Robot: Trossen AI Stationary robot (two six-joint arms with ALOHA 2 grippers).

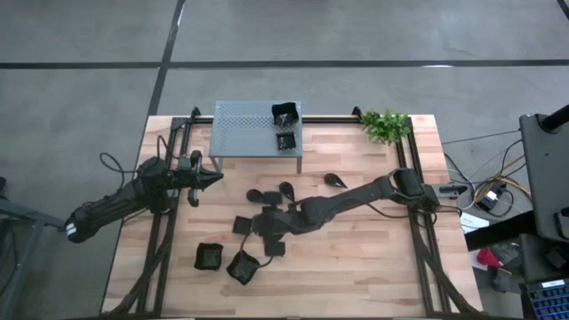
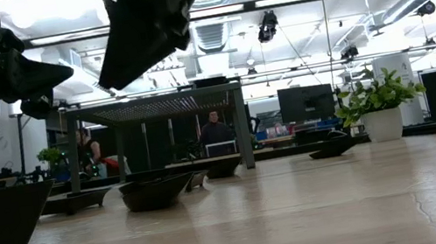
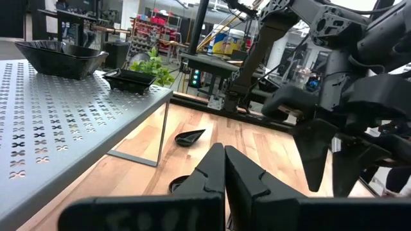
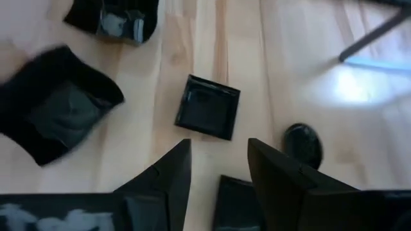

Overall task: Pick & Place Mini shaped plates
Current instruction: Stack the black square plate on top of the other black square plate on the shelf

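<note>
Flat square plate (image 4: 207,107) lies bare on table (image 1: 373,258) mid-cluster, untouched. Our right gripper (image 4: 218,168) hovers above it, fingers spread narrowly, empty, likely aligning to grasp. Left gripper (image 3: 223,168) pinched closed, empty, waits beside shelf (image 1: 240,133).

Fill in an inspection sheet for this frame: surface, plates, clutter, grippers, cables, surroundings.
Surface: wooden table, bare toward the near edge.
Job's things: two mini plates sit on the grey shelf; the rest lie scattered mid-table, including a flat square plate and a wavy-rimmed dish.
Clutter: potted plant at the far right corner.
Grippers: right gripper open, above the flat square plate; left gripper shut, empty, beside the shelf.
Cables: loose bundle off the table's right side.
Surroundings: a person sits beyond the table in the low view.
</note>
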